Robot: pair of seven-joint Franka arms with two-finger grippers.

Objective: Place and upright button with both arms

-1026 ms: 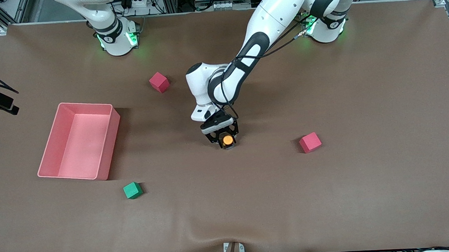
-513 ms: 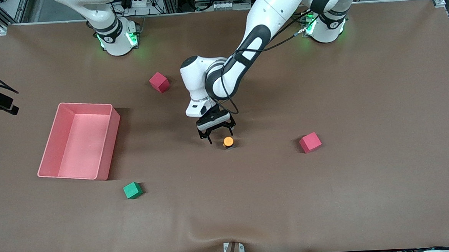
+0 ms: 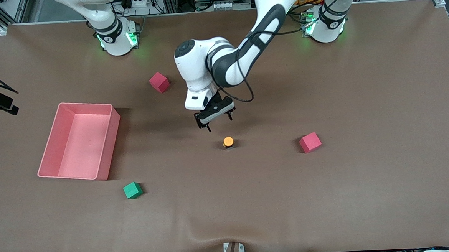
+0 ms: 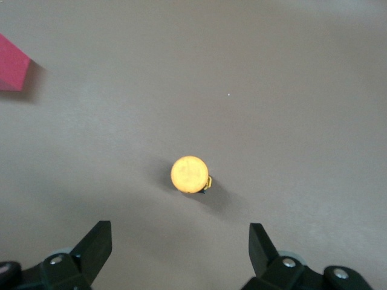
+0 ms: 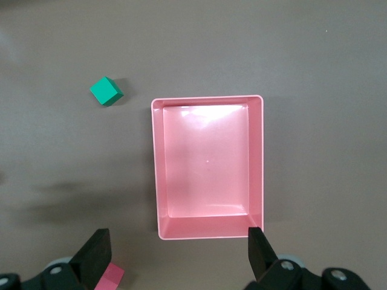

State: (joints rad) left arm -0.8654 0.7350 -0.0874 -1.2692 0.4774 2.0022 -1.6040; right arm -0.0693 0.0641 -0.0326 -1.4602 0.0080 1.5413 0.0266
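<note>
Button (image 3: 228,141) upright, orange cap up, alone on the counter (image 3: 366,191) mid-way between both arms' ends. Left gripper (image 3: 214,119) above, fingers (image 4: 97,244) spread and empty; right gripper (image 5: 175,257) over the pink bin (image 5: 257,163), fingers spread, waiting. Placing apparently done; next, probably just clearing away without nudging.

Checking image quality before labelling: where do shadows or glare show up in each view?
Front view: the left gripper throws a soft, spread shadow on the brown table cover. Left wrist view: the small orange-capped push-button is sharp, with a short dark shadow beside it. Right wrist view: pale glare washes the floor of the pink rectangular plastic bin at one end.
</note>
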